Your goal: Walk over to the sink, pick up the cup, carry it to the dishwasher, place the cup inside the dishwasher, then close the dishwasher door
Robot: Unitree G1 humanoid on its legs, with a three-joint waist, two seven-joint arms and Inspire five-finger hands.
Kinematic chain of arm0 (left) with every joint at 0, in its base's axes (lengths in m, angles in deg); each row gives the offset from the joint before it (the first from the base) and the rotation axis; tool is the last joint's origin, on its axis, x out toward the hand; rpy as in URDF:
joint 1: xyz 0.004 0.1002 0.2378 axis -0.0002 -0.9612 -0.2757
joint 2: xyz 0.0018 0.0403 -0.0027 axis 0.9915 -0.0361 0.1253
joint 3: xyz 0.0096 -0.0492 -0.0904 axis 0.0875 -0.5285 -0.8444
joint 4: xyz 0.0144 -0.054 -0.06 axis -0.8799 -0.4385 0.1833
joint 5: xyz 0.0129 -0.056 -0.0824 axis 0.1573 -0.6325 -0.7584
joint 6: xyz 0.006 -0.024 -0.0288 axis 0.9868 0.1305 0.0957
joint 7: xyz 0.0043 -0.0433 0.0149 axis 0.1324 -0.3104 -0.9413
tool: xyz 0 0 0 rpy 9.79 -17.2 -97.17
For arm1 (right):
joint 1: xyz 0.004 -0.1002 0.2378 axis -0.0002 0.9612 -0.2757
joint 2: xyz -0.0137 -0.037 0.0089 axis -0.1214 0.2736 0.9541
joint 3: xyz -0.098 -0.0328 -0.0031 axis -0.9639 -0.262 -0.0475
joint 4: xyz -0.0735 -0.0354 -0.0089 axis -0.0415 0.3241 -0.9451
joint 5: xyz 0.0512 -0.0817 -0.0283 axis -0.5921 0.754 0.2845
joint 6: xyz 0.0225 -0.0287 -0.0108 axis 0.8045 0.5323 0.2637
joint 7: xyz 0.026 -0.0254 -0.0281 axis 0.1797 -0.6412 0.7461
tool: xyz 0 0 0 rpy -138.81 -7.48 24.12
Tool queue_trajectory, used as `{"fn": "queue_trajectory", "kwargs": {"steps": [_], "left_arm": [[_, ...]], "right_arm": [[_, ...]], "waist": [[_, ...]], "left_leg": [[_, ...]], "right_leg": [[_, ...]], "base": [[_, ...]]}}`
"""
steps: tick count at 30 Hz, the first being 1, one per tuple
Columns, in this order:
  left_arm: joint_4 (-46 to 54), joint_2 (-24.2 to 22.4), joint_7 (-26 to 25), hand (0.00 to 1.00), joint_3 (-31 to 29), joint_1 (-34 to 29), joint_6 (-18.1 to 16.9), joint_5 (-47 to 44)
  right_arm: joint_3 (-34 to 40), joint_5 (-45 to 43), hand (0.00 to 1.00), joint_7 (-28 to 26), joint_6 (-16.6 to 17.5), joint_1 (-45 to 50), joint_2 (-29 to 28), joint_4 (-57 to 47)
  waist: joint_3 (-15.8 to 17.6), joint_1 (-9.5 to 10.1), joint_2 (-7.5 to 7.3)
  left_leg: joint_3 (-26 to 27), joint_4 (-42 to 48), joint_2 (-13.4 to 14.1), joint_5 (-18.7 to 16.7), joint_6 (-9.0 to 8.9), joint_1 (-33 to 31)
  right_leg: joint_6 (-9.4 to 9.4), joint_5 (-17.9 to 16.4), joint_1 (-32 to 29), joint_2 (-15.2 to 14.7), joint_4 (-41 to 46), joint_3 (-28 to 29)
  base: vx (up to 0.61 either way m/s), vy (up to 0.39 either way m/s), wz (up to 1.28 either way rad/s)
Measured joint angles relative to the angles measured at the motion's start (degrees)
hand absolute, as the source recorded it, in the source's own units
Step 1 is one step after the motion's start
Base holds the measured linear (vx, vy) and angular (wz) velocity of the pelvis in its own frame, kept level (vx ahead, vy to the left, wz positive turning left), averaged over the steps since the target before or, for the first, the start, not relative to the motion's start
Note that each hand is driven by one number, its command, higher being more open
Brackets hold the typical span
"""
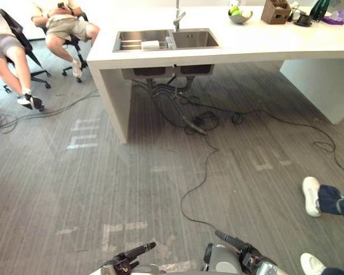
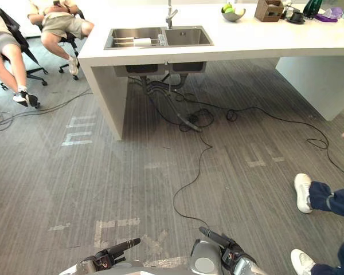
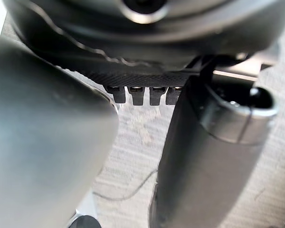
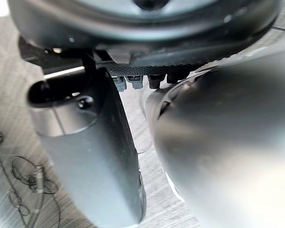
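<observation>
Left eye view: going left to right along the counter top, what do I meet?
White cup lying in the sink → faucet → bowl of green fruit → brown box → purple item.

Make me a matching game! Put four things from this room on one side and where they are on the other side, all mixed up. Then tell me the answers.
Things:
1. white cup
2. bowl of green fruit
3. white shoe
4. office chair

Places:
A. on the floor, at the robot's right
B. on the countertop, right of the faucet
C. far left, with a person sitting on it
D. in the sink

Pairs: 1-D, 2-B, 3-A, 4-C
</observation>
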Motion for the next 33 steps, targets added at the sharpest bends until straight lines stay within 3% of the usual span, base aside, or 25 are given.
{"fn": "queue_trajectory", "kwargs": {"steps": [1, 2, 3, 4, 5, 6, 9, 10, 11, 12, 13, 15, 16, 19, 20, 21, 22, 23, 24, 26, 27, 29, 30, 32, 33], "left_arm": [[0.82, 0.23, -0.34, 1.00, -0.01, -0.01, 0.03, -0.01], [1.96, 0.48, -1.01, 1.00, 0.00, -0.27, 0.10, -0.09], [2.78, 0.87, -1.33, 1.00, -0.03, -1.19, -0.07, -0.25], [2.94, 0.71, -1.58, 1.00, -0.08, -1.42, -0.34, -0.55], [2.87, -0.04, -2.13, 1.00, -0.19, -1.66, -0.75, -0.52], [2.90, -0.48, -2.12, 1.00, -0.20, -1.96, -0.73, -0.53], [1.17, -0.51, -1.23, 1.00, -0.30, -1.70, -3.21, -0.30], [0.87, -0.62, -1.07, 1.00, -0.43, -1.65, -4.09, -0.26], [0.75, -0.92, -0.36, 1.00, -0.46, -1.71, -5.87, -0.23], [0.78, -1.19, 0.05, 1.00, -0.48, -1.68, -6.37, -0.23], [0.84, -2.15, 1.24, 1.00, -0.66, -1.88, -9.45, -0.39], [1.03, -2.45, 1.58, 1.00, -0.73, -2.32, -11.06, -0.53], [2.23, -2.44, 1.61, 1.00, -1.33, -2.47, -12.54, -0.53], [6.03, -3.36, 1.63, 1.00, -1.70, -3.49, -13.87, -0.57], [7.98, -4.31, 1.60, 1.00, -1.77, -4.52, -14.70, -0.49], [9.32, -5.49, 1.54, 1.00, -2.05, -5.63, -15.41, -0.49], [10.29, -6.10, 1.33, 1.00, -2.21, -6.15, -15.53, -0.44], [12.04, -6.76, 1.07, 1.00, -2.41, -6.80, -15.89, -0.57], [15.06, -6.93, 1.04, 1.00, -2.23, -7.69, -15.88, -0.74], [19.45, -7.07, 1.04, 1.00, -1.39, -8.14, -15.82, -1.03], [23.18, -7.00, 1.22, 1.00, -0.52, -8.25, -15.71, -0.93], [30.93, -7.08, 1.29, 1.00, -0.73, -8.13, -14.87, -0.89], [38.20, -7.47, 1.28, 1.00, -1.29, -8.06, -13.99, -0.88], [47.26, -7.64, 0.96, 1.00, -2.54, -7.55, -13.58, -0.36], [51.42, -8.27, -0.89, 1.00, -4.06, -6.39, -12.16, -0.29]], "right_arm": [[-0.65, -0.01, 1.00, 0.10, -0.18, -0.08, -0.21, -0.57], [-1.26, -0.37, 1.00, 0.50, -0.81, 0.05, -0.72, -1.46], [-1.36, -0.83, 1.00, 0.92, -1.64, 0.61, -1.25, -2.19], [-1.15, -0.88, 1.00, 1.09, -1.69, 0.87, -1.25, -2.35], [-0.63, -0.88, 1.00, 1.33, -2.08, 0.91, -0.48, -2.36], [-0.13, -0.82, 1.00, 1.30, -2.59, 0.71, -0.27, -2.24], [3.35, -0.66, 1.00, -0.05, -1.81, 0.72, -1.29, -0.18], [3.95, -0.61, 1.00, -0.04, -1.64, 0.74, -1.52, 0.67], [4.07, -0.27, 1.00, -0.05, -1.62, 1.14, -0.88, 1.55], [4.03, -0.26, 1.00, -0.06, -1.67, 1.31, -0.57, 1.56], [4.07, 0.26, 1.00, -0.33, -1.63, 2.80, 0.10, 1.67], [3.94, 1.50, 1.00, -0.64, -1.62, 2.92, 0.74, 2.45], [3.96, 4.75, 1.00, -0.97, -1.37, 2.98, 1.08, 3.74], [3.56, 6.00, 1.00, -1.10, -0.97, 2.73, 1.28, 5.06], [3.12, 5.99, 1.00, -1.10, -0.99, 2.16, 1.16, 5.10], [2.61, 6.28, 1.00, -0.66, -0.99, 1.28, 0.78, 5.08], [2.25, 6.58, 1.00, -0.07, -1.08, 0.95, 0.78, 5.12], [2.38, 6.47, 1.00, 0.15, -1.19, 1.11, 0.73, 5.09], [2.39, 6.44, 1.00, 0.16, -1.26, 1.13, 0.71, 5.06], [3.76, 6.24, 1.00, -0.02, -1.75, 1.64, 0.84, 5.02], [4.19, 5.91, 1.00, -0.20, -1.85, 2.32, 1.03, 4.92], [3.80, 5.96, 1.00, 0.05, -2.21, 2.32, 0.92, 4.74], [4.03, 5.90, 1.00, 0.25, -2.81, 2.02, 1.11, 4.96], [4.24, 5.86, 1.00, 0.80, -3.74, 1.57, 1.46, 5.91], [6.35, 5.87, 1.00, 1.09, -4.05, 1.50, 1.73, 6.18]], "waist": [[0.35, 0.03, -0.08], [0.43, 0.17, -0.53], [-0.15, 0.29, -2.33], [0.25, 0.29, -2.27], [0.82, 0.09, -0.99], [0.29, 0.13, -0.02], [-0.26, 0.50, 0.38], [-0.43, 0.51, 0.42], [-1.33, 0.33, 1.34], [-1.77, 0.18, 2.12], [-2.72, -0.46, 4.63], [-2.81, -0.37, 5.21], [-2.77, -0.13, 5.47], [-2.61, 0.58, 5.22], [-2.46, 0.80, 5.04], [-2.46, 1.72, 5.05], [-2.32, 2.26, 5.06], [-1.86, 2.99, 5.12], [-0.98, 3.15, 5.84], [0.15, 3.10, 6.49], [0.18, 3.31, 6.90], [-0.37, 4.35, 5.01], [-0.53, 5.87, 3.92], [-1.31, 6.98, 2.42], [-1.82, 6.89, 2.19]], "left_leg": [[-0.15, 0.03, 0.79, -0.31, -0.60, 0.03], [-0.53, -0.04, 1.43, -1.09, -2.05, -0.06], [-0.97, -0.03, 0.73, -2.28, -3.81, 0.48], [-1.26, 0.08, 0.75, -3.16, -4.54, 1.40], [-1.51, 0.35, 2.06, -4.21, -4.31, 2.38], [-1.94, 0.76, 3.24, -4.86, -4.32, 2.79], [-3.13, 6.87, 5.93, -7.17, -4.92, 1.88], [-3.16, 10.52, 6.27, -6.84, -5.11, 0.38], [-3.51, 20.50, 7.71, -4.68, -6.84, -4.64], [-3.98, 26.00, 8.54, -3.49, -7.29, -7.26], [-4.32, 40.25, 12.22, 4.71, -9.22, -14.38], [-3.90, 47.78, 14.71, 13.11, -7.85, -17.62], [-2.63, 56.85, 15.45, 9.31, -5.91, -22.69], [1.40, 52.76, 12.38, 2.53, -5.18, -28.64], [2.74, 41.50, 9.60, 1.58, -5.33, -29.74], [3.25, 24.60, 6.71, 2.49, -6.14, -28.92], [2.83, 16.03, 5.46, 4.27, -6.93, -28.14], [1.38, 2.50, 3.85, 8.85, -8.39, -27.19], [0.56, -1.72, 3.90, 10.44, -9.13, -27.67], [2.21, -1.00, 4.19, 10.63, -8.88, -28.40], [3.27, -1.35, 3.95, 14.09, -5.74, -27.70], [3.52, 0.49, 1.85, 18.51, -2.61, -27.09], [3.58, 5.23, 0.12, 16.34, -0.44, -29.00], [4.63, 11.93, -2.79, 10.30, 1.27, -31.22], [5.03, 14.01, -4.93, 7.52, 2.97, -30.96]], "right_leg": [[0.75, 1.09, -0.18, 1.10, -5.00, 0.26], [2.11, 5.32, -0.31, 2.52, -16.10, 1.07], [3.79, 12.43, 0.24, 2.17, -24.06, 2.09], [2.87, 17.08, 0.85, 1.80, -23.77, 1.91], [-0.83, 13.56, 0.46, 2.84, -20.02, 1.12], [-2.95, 9.94, -0.82, 3.53, -16.07, 0.97], [-5.27, 2.61, -2.66, 4.78, -8.46, 0.15], [-5.39, 2.00, -2.37, 4.88, -8.23, 0.02], [-5.64, 1.47, -1.32, 5.23, -9.07, -0.67], [-5.68, 1.44, -0.36, 5.68, -10.05, -1.17], [-5.69, 1.35, 4.00, 7.90, -14.39, -2.61], [-5.70, 1.40, 8.61, 9.26, -18.30, -3.64], [-5.82, 1.46, 12.85, 9.83, -21.28, -4.04], [-5.72, 1.52, 17.45, 9.70, -25.73, -4.12], [-5.30, 1.69, 18.57, 9.45, -27.31, -3.73], [-4.89, 1.70, 19.04, 9.44, -28.35, -2.15], [-4.61, 1.78, 19.31, 9.43, -28.79, -1.29], [-4.47, 1.93, 20.53, 9.58, -29.65, -0.28], [-3.87, 1.33, 22.66, 9.94, -30.42, 0.13], [-2.01, -0.46, 26.72, 10.43, -30.96, -0.09], [-0.68, -2.64, 29.34, 10.38, -30.47, -0.46], [-0.78, -5.81, 30.27, 7.53, -29.12, -0.23], [-0.77, -7.98, 29.77, 5.08, -27.62, 0.41], [0.48, -10.60, 29.14, 0.75, -23.42, 0.42], [4.42, -9.83, 26.09, -2.53, -13.30, 2.19]], "base": [[0.31, -0.262, 0.10], [0.34, -0.303, 0.13], [0.36, -0.326, 0.12], [0.44, -0.375, 0.12], [0.40, -0.356, 0.06], [0.36, -0.335, 0.03], [0.25, -0.261, -0.06], [0.20, -0.225, 0.00], [0.15, -0.163, 0.06], [0.27, -0.182, 0.21], [0.26, -0.111, 0.19], [0.29, -0.064, 0.14], [0.30, -0.043, 0.19], [0.27, -0.047, 0.07], [0.29, 0.005, -0.31], [0.30, 0.026, -0.48], [0.33, 0.068, -0.61], [0.38, 0.106, -0.46], [0.40, 0.126, -0.31], [0.50, 0.237, 0.03], [0.49, 0.270, 0.22], [0.48, 0.283, 0.03], [0.44, 0.262, -0.15], [0.50, 0.234, -0.02], [0.57, 0.257, 0.18]]}}
